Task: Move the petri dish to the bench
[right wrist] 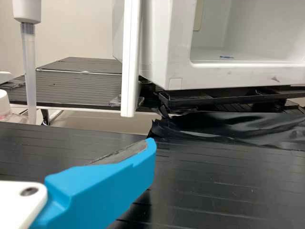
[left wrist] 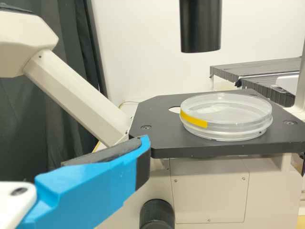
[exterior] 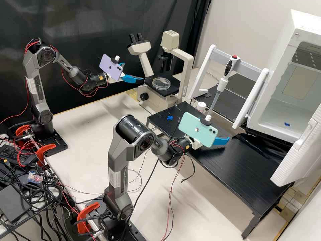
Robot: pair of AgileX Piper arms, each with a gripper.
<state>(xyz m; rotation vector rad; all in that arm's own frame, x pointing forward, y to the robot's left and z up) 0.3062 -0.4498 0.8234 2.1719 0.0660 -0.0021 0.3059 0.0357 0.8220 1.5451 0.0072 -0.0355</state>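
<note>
A clear round petri dish (exterior: 161, 84) lies flat on the microscope's black stage (exterior: 173, 91). In the left wrist view the dish (left wrist: 228, 117) bears a strip of yellow tape on its side. My left gripper (exterior: 135, 71) stands open beside the stage in the high view, apart from the dish; one finger of the left gripper (left wrist: 143, 151) appears in its wrist view. Over the raised black bench (exterior: 230, 164), my right gripper (exterior: 218, 130) is open, far from the dish. The right wrist view shows a finger of the right gripper (right wrist: 148, 150) above the black surface.
The microscope's arm (exterior: 187, 75) rises beside the stage. A blue cross (exterior: 170, 117) marks the black bench near a small bottle (exterior: 201, 106) and a hanging pipette (exterior: 221, 84). An open white chamber (exterior: 274, 110) stands at the right.
</note>
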